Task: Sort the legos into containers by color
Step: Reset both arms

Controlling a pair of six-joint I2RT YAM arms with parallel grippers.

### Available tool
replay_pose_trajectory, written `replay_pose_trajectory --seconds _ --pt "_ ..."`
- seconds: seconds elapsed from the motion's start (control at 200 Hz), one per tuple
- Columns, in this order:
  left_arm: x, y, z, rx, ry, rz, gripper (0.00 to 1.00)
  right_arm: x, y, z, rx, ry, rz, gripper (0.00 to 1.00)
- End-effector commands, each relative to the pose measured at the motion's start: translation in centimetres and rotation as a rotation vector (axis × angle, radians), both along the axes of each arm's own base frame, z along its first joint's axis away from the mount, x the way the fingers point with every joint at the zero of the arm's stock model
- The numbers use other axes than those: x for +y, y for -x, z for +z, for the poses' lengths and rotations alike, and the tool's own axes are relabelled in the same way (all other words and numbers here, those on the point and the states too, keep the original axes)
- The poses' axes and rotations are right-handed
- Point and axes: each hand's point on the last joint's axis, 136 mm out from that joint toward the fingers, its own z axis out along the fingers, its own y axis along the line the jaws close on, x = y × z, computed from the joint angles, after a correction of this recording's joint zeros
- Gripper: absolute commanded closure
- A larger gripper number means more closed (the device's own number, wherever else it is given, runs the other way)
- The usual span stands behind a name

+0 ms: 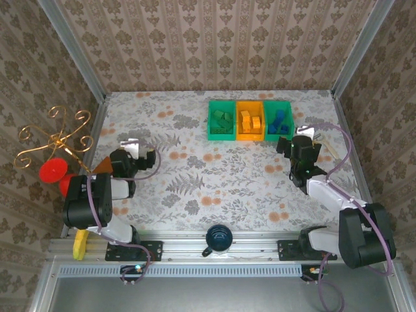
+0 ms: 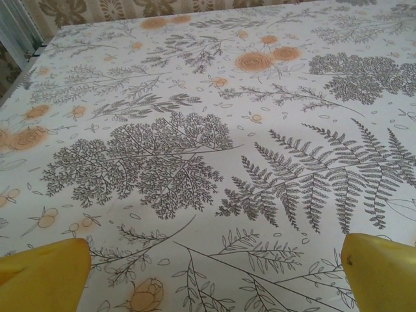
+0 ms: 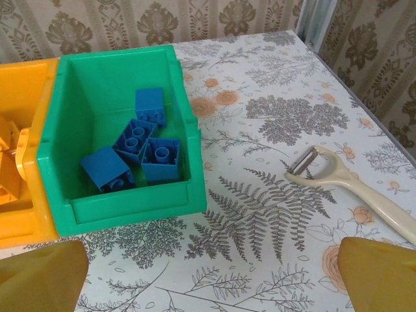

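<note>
Plastic legos (image 3: 133, 153): likely light, rigid, slick; I'd pinch across flat sides, not studs. Blues in right green bin (image 3: 123, 208), oranges in orange bin (image 1: 249, 136), greens in left green bin (image 1: 221, 136). Left end effector (image 2: 211, 273) spread, empty, over worktop (image 2: 195, 97); right end effector (image 3: 208, 276) spread, empty, near right green bin.

No readable text anywhere (bins included).

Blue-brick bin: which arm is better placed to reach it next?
Right. The right gripper sits open directly before the green bin holding the blue bricks. The left gripper is over patterned tablecloth at the far left.
</note>
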Motion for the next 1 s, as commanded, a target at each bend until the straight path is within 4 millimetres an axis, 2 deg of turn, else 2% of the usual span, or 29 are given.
replay_pose_trajectory --seconds 0.0,0.15,0.335,0.46,0.615,0.84,0.865,0.995 --pt "0.6 -1.0 1.4 -0.047 0.012 0.054 0.0 0.3 -0.8 1.8 -0.102 0.036 0.042 0.0" --pt "1.0 -1.1 1.4 -0.044 -0.042 0.115 0.0 0.8 -1.2 1.1 -0.098 0.062 0.084 0.0" --pt "1.0 -1.1 1.4 -0.046 -0.042 0.116 0.0 1.5 -1.3 1.5 -0.164 0.098 0.143 0.0" --pt "1.0 -1.0 1.4 -0.046 -0.042 0.117 0.0 2.1 -1.4 0.9 -0.142 0.104 0.185 0.0" --pt "1.0 -1.0 1.5 -0.048 -0.042 0.116 0.0 2.2 -0.9 -1.3 -0.133 0.099 0.2 0.0" --pt "1.0 -1.0 1.5 -0.048 -0.042 0.115 0.0 2.3 -1.3 -1.4 -0.168 0.081 0.213 0.0" --pt "1.0 -1.1 1.5 -0.049 -0.042 0.116 0.0 2.3 -1.4 -2.5 -0.145 0.08 0.217 0.0" --pt "1.0 -1.0 1.4 -0.048 -0.042 0.116 0.0 1.9 -1.6 -4.0 -0.162 0.06 0.211 0.0"
